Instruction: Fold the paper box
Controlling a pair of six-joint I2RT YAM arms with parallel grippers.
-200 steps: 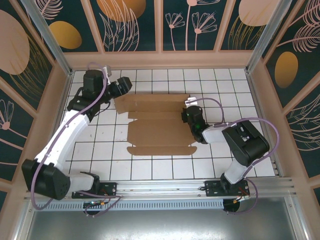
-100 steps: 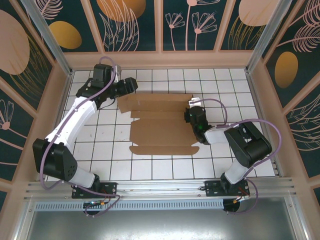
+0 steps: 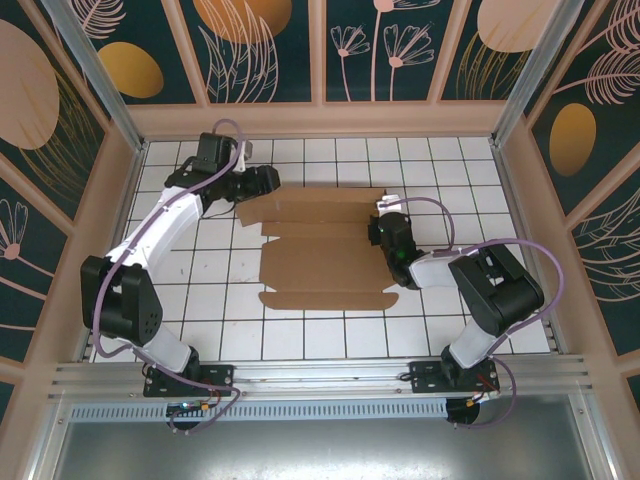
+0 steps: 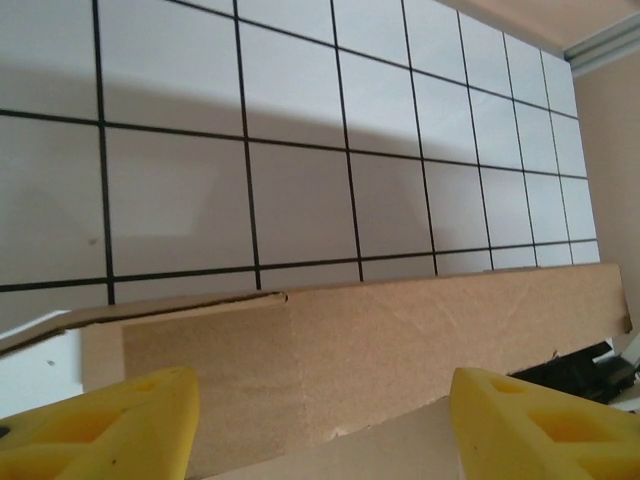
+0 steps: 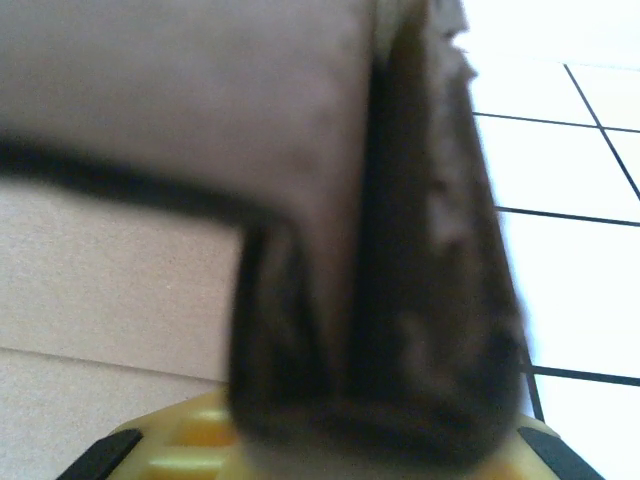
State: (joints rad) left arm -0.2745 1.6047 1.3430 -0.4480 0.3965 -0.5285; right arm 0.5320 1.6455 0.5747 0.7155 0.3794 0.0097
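Observation:
The paper box (image 3: 320,262) lies mostly flat as a brown cardboard sheet in the middle of the white tiled floor. My left gripper (image 3: 266,184) is at its far left corner. In the left wrist view the two yellow fingers (image 4: 110,425) stand wide apart and open, with a long cardboard flap (image 4: 380,340) between and beyond them. My right gripper (image 3: 383,230) is at the sheet's right edge. In the right wrist view a dark, blurred folded flap (image 5: 400,250) fills the space between the yellow jaws, which are partly open.
Wooden side walls (image 3: 115,200) and a back wall close in the tiled floor (image 3: 330,335). An aluminium rail (image 3: 320,375) runs along the near edge by the arm bases. Bare tiles lie in front of the sheet and to its right.
My left arm has swung right, up to the sheet's far left corner, and its jaws have narrowed a little. The sheet has shifted slightly right. The right arm has barely moved.

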